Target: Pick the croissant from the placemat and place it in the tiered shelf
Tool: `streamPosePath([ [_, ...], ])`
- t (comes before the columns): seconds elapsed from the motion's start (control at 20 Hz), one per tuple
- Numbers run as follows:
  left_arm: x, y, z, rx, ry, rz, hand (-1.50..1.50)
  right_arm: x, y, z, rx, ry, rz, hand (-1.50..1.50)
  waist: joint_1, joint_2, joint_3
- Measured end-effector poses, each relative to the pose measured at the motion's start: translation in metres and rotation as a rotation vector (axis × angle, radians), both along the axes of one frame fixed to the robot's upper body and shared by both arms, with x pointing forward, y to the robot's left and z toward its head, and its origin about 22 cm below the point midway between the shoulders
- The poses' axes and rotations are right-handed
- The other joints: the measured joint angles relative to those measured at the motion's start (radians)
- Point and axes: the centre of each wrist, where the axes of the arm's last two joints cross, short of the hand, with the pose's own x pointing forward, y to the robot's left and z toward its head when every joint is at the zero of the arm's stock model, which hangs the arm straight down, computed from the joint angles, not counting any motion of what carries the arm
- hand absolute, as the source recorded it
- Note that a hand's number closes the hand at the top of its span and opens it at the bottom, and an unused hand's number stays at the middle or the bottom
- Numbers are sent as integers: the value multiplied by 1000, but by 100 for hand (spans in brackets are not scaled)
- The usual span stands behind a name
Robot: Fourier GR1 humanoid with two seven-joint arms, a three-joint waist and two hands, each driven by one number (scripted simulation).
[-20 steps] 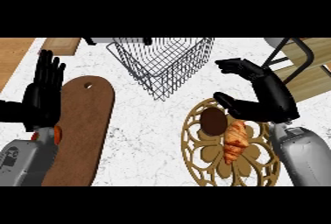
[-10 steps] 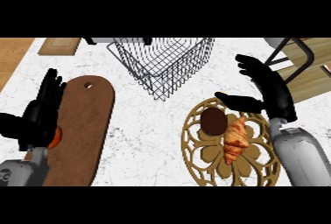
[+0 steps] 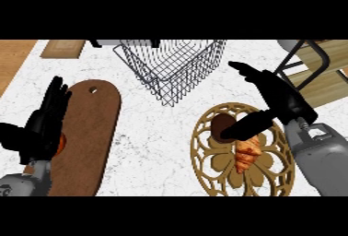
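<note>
Croissant (image 3: 246,154): lies on the round openwork placemat (image 3: 204,159) at the 4 o'clock part of the counter, held by neither hand.

Left hand (image 3: 41,126): at 9 o'clock, fingers straight and together, pointing toward 12 o'clock; it holds nothing. It stands at the left edge of the long brown cutting board (image 3: 88,133), and a small orange patch beside its palm is too hidden to identify.

Wire basket (image 3: 173,64): at 12 o'clock, tilted; nothing shows inside its mesh. Its upper rim is cut off by the view's top edge.

Placemat contents: the croissant near the centre, and a dark brown round item (image 3: 221,123) toward 11 o'clock of it, partly covered by the right thumb.

Right hand (image 3: 279,99): at 2 o'clock, fingers extended and held together, gripping nothing; the thumb reaches over the placemat's upper rim, just above the croissant.

Tiered shelf (image 3: 319,69): at the upper right corner, dark frame with wooden boards, cut off by the view's edge.
</note>
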Motion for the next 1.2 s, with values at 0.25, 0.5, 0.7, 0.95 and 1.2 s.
streamPosePath([
  [0.25, -1, -6, -2, 3, -3, -17, 0, 3, 31, 7, -308, 60, 89, -150, 17, 3, -2],
  [0.5, 0, -10, -2, 6, -4, -20, 0, 9, 58, -6, -513, 108, 130, -150, 18, 4, -2],
  [0.7, 1, -12, 1, 3, -4, -16, 0, 16, 78, -17, -597, 150, 134, -150, 15, 4, 0],
  [0.95, -2, -11, -1, 3, -4, -3, 0, 18, 87, -37, -725, 185, 140, -150, 7, 3, 0],
  [1.2, -5, -8, -4, 8, -1, 0, 0, 21, 87, -61, -863, 246, 131, -150, 1, 1, 0],
])
